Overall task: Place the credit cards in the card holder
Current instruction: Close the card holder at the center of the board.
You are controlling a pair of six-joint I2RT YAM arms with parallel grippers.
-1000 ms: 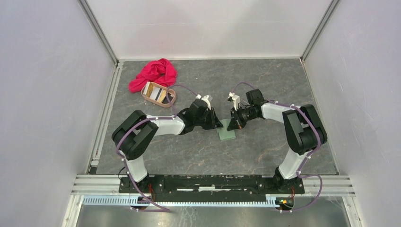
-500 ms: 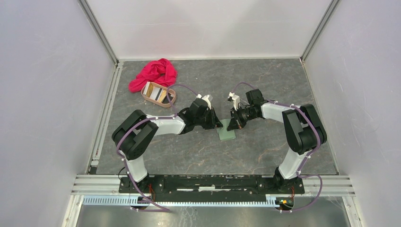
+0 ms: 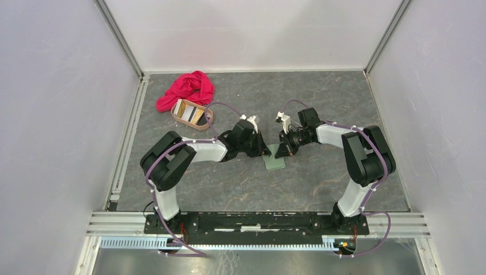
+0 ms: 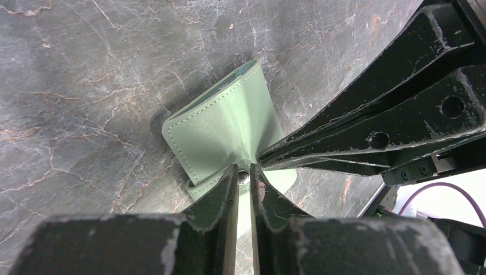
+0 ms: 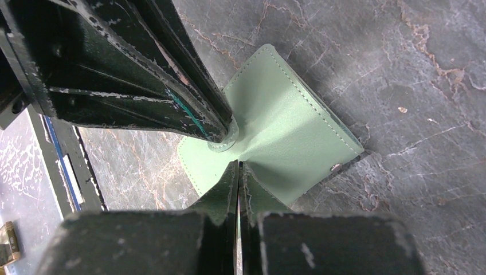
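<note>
Pinching the card holder (image 4: 223, 129) in left gripper (image 4: 244, 175) and right gripper (image 5: 238, 172), we are opening it; credit cards (image 3: 184, 109) are waiting in the tray (image 3: 207, 121).

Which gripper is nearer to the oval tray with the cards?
Left. The left gripper pinches the card holder on the side facing the tray, which lies farther out to its left; the right gripper grips the holder's opposite side, farther away.
</note>
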